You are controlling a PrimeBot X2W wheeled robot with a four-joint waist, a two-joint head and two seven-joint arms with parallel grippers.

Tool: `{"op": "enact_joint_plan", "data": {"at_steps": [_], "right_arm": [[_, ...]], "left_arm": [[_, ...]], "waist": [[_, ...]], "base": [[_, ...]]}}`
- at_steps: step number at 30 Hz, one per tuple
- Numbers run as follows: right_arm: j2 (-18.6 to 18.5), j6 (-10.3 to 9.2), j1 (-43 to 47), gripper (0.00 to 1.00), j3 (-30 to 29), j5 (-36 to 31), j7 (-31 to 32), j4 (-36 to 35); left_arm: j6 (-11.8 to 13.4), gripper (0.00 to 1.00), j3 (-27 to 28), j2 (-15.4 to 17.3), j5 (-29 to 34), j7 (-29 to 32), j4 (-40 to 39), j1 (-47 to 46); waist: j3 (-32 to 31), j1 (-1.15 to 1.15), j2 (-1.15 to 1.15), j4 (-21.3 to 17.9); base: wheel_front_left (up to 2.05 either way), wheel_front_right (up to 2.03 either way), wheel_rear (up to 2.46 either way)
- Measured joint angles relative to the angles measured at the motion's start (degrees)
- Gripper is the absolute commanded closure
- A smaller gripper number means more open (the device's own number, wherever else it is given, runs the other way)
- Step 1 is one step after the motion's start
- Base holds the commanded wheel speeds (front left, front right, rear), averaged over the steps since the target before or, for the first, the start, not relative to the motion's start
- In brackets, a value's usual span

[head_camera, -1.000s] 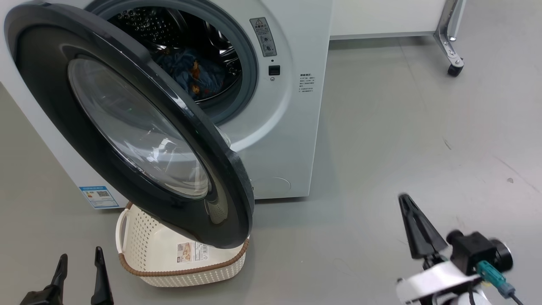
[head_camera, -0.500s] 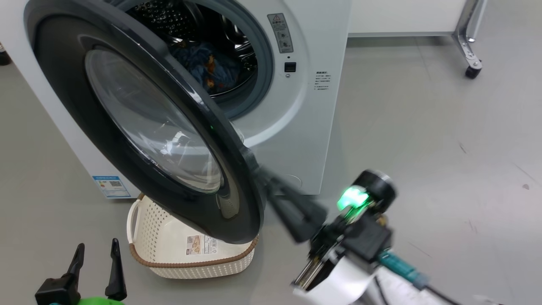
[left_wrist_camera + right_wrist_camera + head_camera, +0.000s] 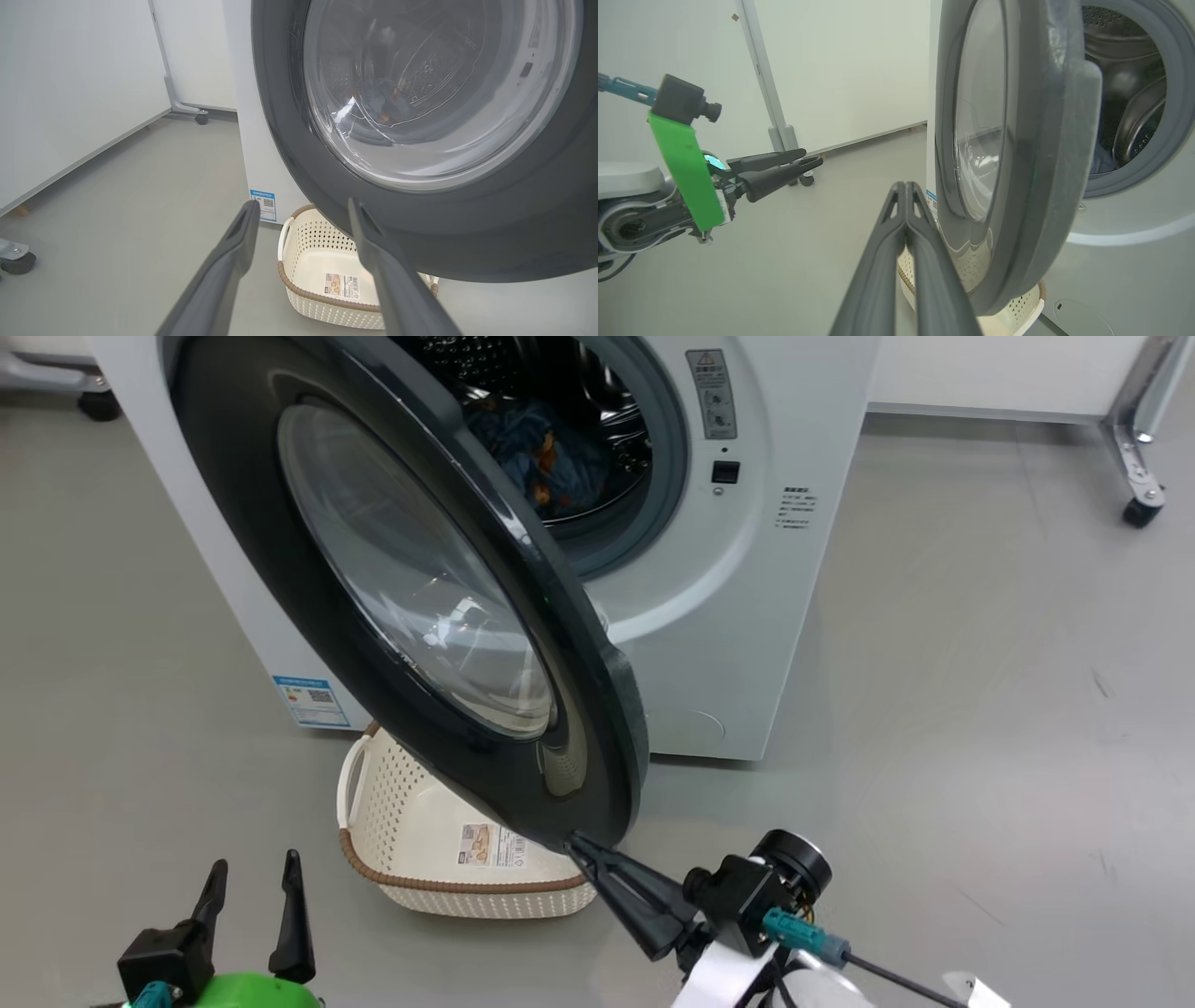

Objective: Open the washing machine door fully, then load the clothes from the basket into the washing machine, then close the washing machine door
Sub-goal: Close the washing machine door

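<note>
**Right gripper lines up on the door's free edge**

The door (image 3: pixel 420 588) stands swung out from the washing machine (image 3: pixel 747 616), hinged on the robot's left. Its thick free edge points down toward the robot. The right gripper (image 3: pixel 571 840) has its fingers pressed flat together with nothing between them. Its tip sits right at the bottom of that edge, touching or just shy of it; I can't call it.

From the right wrist, the door (image 3: pixel 1017 163) shows almost edge-on. The right gripper (image 3: pixel 903 184) lies on its outer side, the side away from the drum (image 3: pixel 1125 93).

So the door is up and to the left of the tip, and the opening lies beyond it. A push would have to run forward and to the right to swing it shut.

The left gripper (image 3: pixel 252 877) hangs low with its fingers spread wide and nothing in them, well apart from the door. The right arm is clearly nearer.

The blue clothes (image 3: pixel 551 453) lie inside the drum. The basket (image 3: pixel 420 880) sits on the floor (image 3: pixel 934 709) under the door's lower rim, looking empty. Loading looks done, with closing left.
</note>
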Motion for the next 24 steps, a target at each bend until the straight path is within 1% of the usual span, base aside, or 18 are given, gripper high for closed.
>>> {"op": "enact_joint_plan", "data": {"at_steps": [11,17,24], "right_arm": [[0.3,0.0,-5.7,1.0,-4.9,1.9,0.0,5.2],[0.3,0.02,-8.3,1.0,-6.6,2.5,0.0,5.7],[0.4,0.49,-11.8,1.0,-8.7,2.5,0.0,5.7]], "left_arm": [[-0.3,0.0,-2.0,0.0,-1.7,0.0,0.4,-1.9],[0.0,0.0,-1.9,0.0,-2.7,0.0,0.5,-2.5],[0.6,0.0,-2.0,0.0,-3.3,0.0,0.1,-3.9]], "waist": [[1.7,0.0,0.0,3.8],[3.3,0.0,0.0,5.2],[5.7,0.0,0.0,5.8]], "base": [[0.0,0.0,0.0],[0.0,0.0,0.0],[0.0,0.0,0.0]]}}
